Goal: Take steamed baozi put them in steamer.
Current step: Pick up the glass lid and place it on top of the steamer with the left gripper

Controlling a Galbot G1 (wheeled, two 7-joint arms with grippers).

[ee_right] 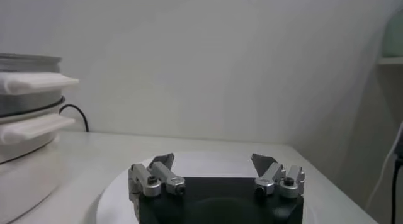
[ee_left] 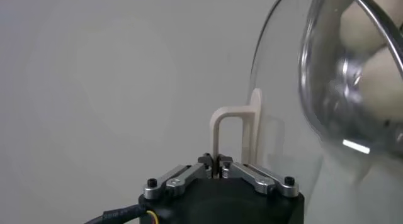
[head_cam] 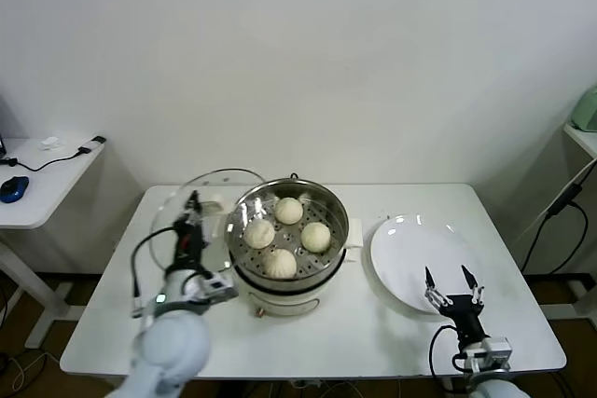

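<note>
The steamer stands mid-table, a shiny steel pot on a cream base, with several steamed baozi resting on its perforated tray. My left gripper is just left of the pot, shut on the cream handle of the round glass lid. It holds the lid roughly level in the air beside the steamer. In the left wrist view the left gripper pinches the handle's thin leg, and baozi show through the lid. My right gripper is open and empty over the front edge of the white plate.
The plate lies right of the steamer, whose cream side handles stick out toward it. A side desk with a mouse and cable stands at far left. A black cable hangs at the right beside a shelf.
</note>
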